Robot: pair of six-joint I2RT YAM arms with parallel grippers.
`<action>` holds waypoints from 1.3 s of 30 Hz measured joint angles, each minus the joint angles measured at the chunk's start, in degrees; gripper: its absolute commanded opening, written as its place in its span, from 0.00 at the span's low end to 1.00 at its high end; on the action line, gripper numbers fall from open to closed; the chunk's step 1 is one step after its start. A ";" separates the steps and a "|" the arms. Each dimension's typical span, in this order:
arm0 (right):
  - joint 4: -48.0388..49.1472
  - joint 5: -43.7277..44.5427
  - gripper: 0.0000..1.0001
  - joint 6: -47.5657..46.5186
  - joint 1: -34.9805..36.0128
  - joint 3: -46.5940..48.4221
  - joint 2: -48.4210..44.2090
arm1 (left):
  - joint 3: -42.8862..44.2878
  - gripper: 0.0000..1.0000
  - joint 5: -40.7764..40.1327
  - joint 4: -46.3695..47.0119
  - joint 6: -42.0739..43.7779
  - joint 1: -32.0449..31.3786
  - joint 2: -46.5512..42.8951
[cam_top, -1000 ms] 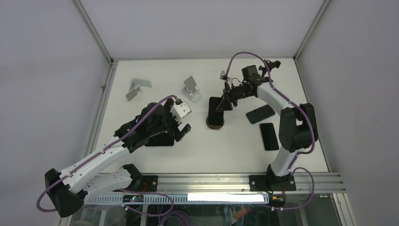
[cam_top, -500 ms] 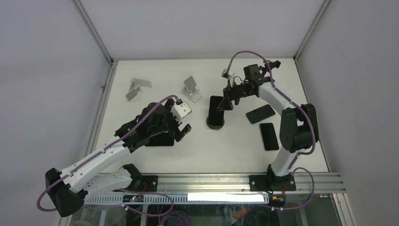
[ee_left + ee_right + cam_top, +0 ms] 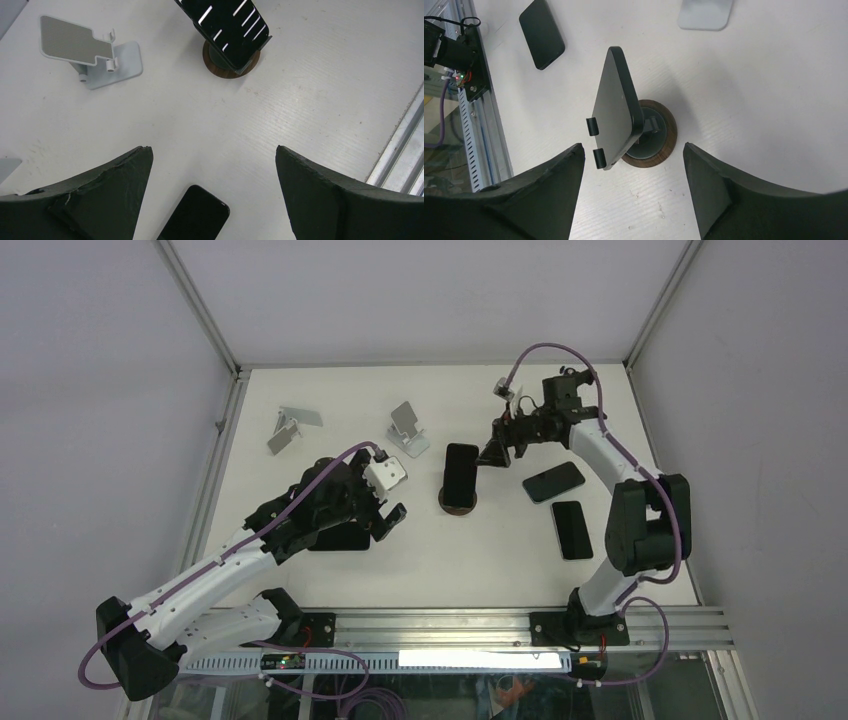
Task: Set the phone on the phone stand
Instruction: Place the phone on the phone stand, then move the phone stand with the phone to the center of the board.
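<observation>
White table [image 3: 500,570] boxed in by grey walls and a metal frame: from the top view it carries four phones and three stands. One phone [image 3: 460,470] stands propped nearly upright on the round stand [image 3: 458,503] near the table's middle. Three flat phones lie on the surface: two [image 3: 553,481] [image 3: 572,529] near each other on the right, and one [image 3: 345,539] partly hidden under the left arm. Two silver stands [image 3: 408,430] [image 3: 293,427] sit towards the far left. The right gripper [image 3: 497,452] hangs just beside the propped phone's right edge, clear of it; the left gripper [image 3: 387,512] hovers left of the round stand. The left wrist view shows the left gripper [image 3: 212,150] with its jaws spread wide and nothing between them but one flat phone [image 3: 195,216] on the table below. Farther off are the phone [image 3: 227,22] on the round stand [image 3: 231,69], one silver stand [image 3: 90,52] and a corner of the other [image 3: 7,167]. In the right wrist view the right gripper [image 3: 634,146] also has its jaws apart and holds nothing. The phone [image 3: 616,107], seen from its front, rests on the round stand [image 3: 659,136] with two small lip tabs under its lower edge. One flat phone [image 3: 542,32] and one silver stand's base [image 3: 704,12] lie beyond.
</observation>
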 measured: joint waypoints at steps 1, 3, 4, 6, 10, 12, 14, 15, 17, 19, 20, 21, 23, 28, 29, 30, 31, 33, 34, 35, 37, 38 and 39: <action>0.70 -0.46 0.75 0.39 -0.57 -0.96 -0.94 | 0.00 0.97 0.00 -0.02 0.00 0.00 0.00; 2.49 -1.57 0.75 1.36 -1.60 -3.02 -2.69 | 0.00 0.97 0.00 0.00 0.00 0.00 0.00; 3.67 -2.16 0.76 1.84 -1.99 -4.22 -3.63 | 0.00 0.97 0.02 0.00 0.00 0.00 0.00; 6.21 -3.56 0.78 2.64 -2.60 -6.78 -5.27 | 0.00 0.97 0.02 -0.02 0.00 0.00 0.00; 10.32 -6.47 0.79 2.71 -2.73 -11.43 -7.30 | 0.00 0.97 0.02 0.00 0.00 0.00 0.00; 12.28 -8.15 0.80 2.25 -2.75 -13.84 -7.89 | 0.00 0.97 0.04 -0.02 0.00 0.00 0.00; 13.99 -9.73 0.81 1.84 -2.78 -15.98 -8.15 | 0.00 0.97 0.15 -0.02 0.00 0.00 0.00; 15.23 -10.62 0.81 1.64 -2.80 -17.22 -8.17 | 0.00 0.97 0.20 0.00 0.00 0.00 0.00; 16.81 -11.65 0.80 1.53 -2.84 -19.32 -8.17 | 0.00 0.97 0.48 0.00 0.00 0.00 0.00; 18.03 -12.00 0.78 1.79 -2.82 -20.39 -8.17 | 0.00 0.97 0.83 -0.02 0.00 0.00 0.00; 18.71 -12.02 0.77 2.01 -2.82 -20.55 -8.11 | 0.00 0.97 0.92 -0.02 0.00 0.00 0.00; 19.39 -12.00 0.76 2.54 -2.84 -20.57 -7.91 | 0.00 0.97 0.98 0.00 0.00 0.00 0.00; 21.38 -11.98 0.74 3.61 -2.82 -20.57 -7.08 | 0.00 0.97 0.98 -0.02 0.00 0.00 0.00; 22.69 -10.88 0.73 5.97 -2.38 -20.55 -4.28 | 0.00 0.97 0.98 0.00 0.00 0.00 0.00; 22.71 -10.60 0.73 6.36 -2.27 -20.55 -4.04 | 0.00 0.96 1.01 -0.02 0.00 0.00 0.00; 22.75 -10.45 0.72 6.51 -2.19 -20.55 -3.93 | 0.00 0.97 1.01 -0.02 0.00 0.00 0.00; 22.77 -10.43 0.72 6.93 -2.10 -20.55 -3.89 | 0.00 0.96 1.01 0.00 0.00 0.00 0.00; 22.86 -10.40 0.71 7.80 -2.01 -20.50 -3.80 | 0.00 0.96 0.98 0.00 0.00 0.00 0.00; 22.95 -10.45 0.70 8.11 -1.97 -20.50 -3.76 | 0.00 0.96 1.01 0.00 0.00 0.00 0.00; 22.97 -10.45 0.70 8.72 -1.88 -20.48 -3.69 | 0.00 0.97 1.01 -0.02 0.00 0.00 0.00; 22.97 -10.43 0.69 9.88 -1.70 -20.48 -3.50 | 0.00 0.96 0.98 0.00 0.00 0.00 0.00; 23.02 -10.43 0.69 10.56 -1.60 -20.48 -3.41 | 0.00 0.96 0.98 0.00 0.00 0.00 0.00; 23.37 -10.43 0.69 11.63 -1.44 -20.52 -3.41 | 0.00 0.96 0.98 -0.02 0.00 0.00 0.00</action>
